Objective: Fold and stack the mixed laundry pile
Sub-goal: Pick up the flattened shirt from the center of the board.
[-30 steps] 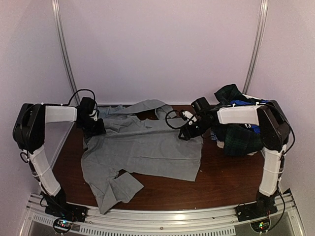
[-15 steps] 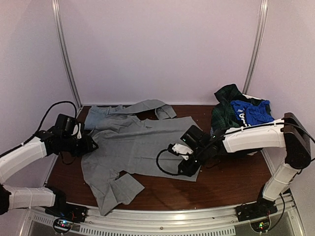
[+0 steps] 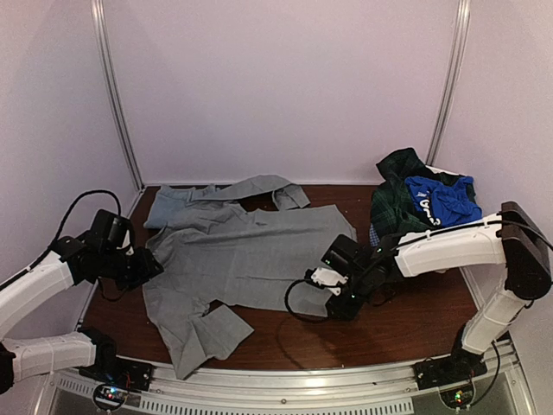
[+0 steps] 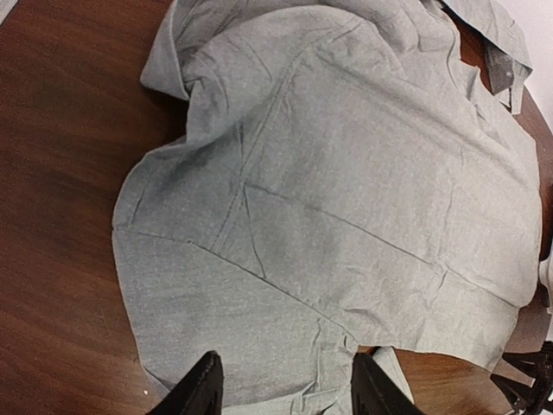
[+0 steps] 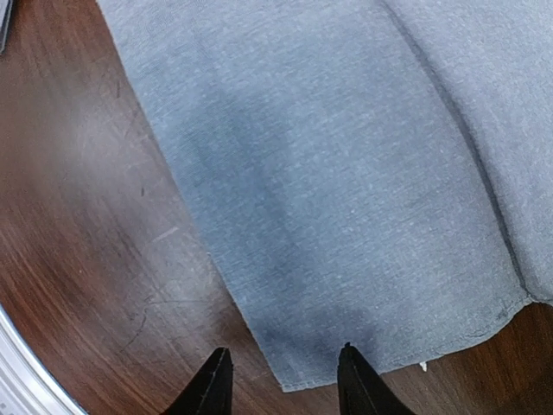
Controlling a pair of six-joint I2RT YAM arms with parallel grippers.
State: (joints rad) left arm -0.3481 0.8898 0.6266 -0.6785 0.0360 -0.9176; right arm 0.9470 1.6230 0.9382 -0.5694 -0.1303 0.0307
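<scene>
A grey shirt lies spread flat on the brown table, one sleeve bent back near the front edge. The mixed laundry pile, dark plaid with a bright blue piece on top, is heaped at the back right. My left gripper hangs open at the shirt's left edge; in the left wrist view its gripper stands over the grey shirt, holding nothing. My right gripper is open at the shirt's right hem; in the right wrist view its gripper straddles the hem corner.
A metal rail runs along the near table edge. Pale walls close in the back and both sides. A black cable loop from the right arm hangs in the air over the shirt's hem.
Both arms swung from the shirt's far edge toward the near side. The left gripper now sits at the shirt's left edge and has widened. The right reached the right hem corner, its jaws narrowing.
</scene>
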